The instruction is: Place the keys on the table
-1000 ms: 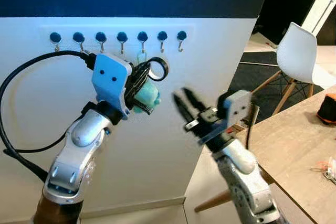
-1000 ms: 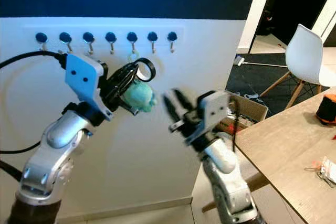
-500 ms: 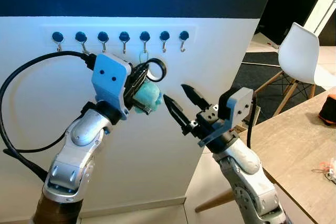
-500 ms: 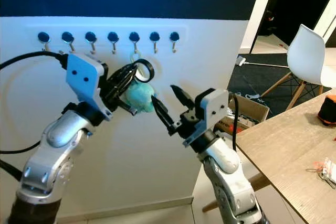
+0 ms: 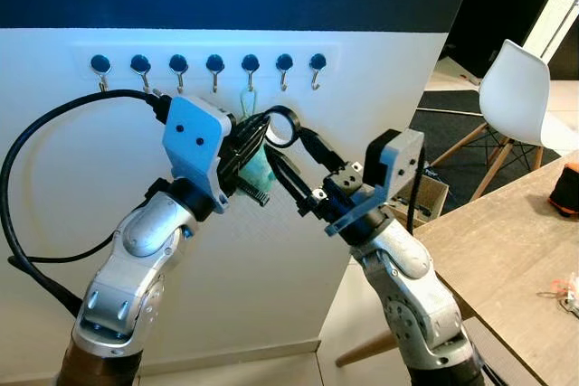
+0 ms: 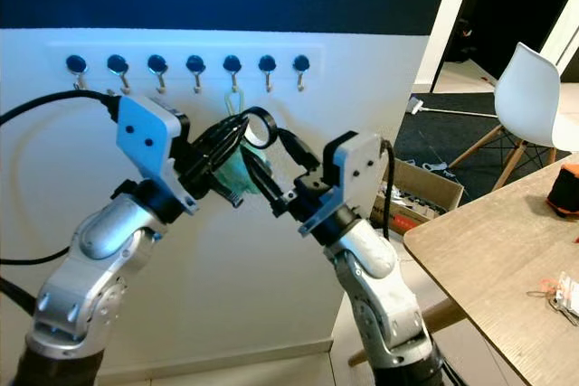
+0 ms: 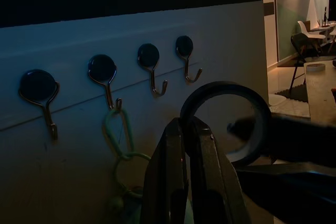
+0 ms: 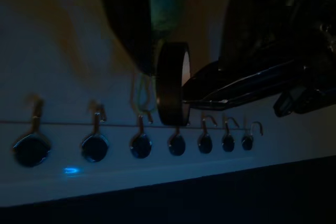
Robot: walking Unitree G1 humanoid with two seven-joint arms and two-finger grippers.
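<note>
- The keys (image 5: 256,167), a bunch with a teal plush fob and a pale green loop, hang from the fifth hook (image 5: 249,68) of a row of seven on the white wall (image 5: 380,88). Their long axis runs straight down from the hook.
- A black ring (image 5: 280,126) at the bunch sits just right of the loop, its opening facing out from the wall.
- The left gripper (image 5: 244,137) is raised to the bunch with its fingers pressed together; they appear to pinch the black ring's rim, though the dim left wrist view leaves the contact uncertain.
- The right gripper (image 5: 294,164) reaches in from the right, fingers spread, one finger at the ring's right side and the tip of the other just below the ring.
- The wooden table (image 5: 516,268) stands well apart at lower right, its near edge angled toward the wall, with bare surface along that edge.
- A white chair (image 5: 514,97) stands beyond the table, and a cardboard box (image 6: 425,194) sits on the floor between wall and table.
</note>
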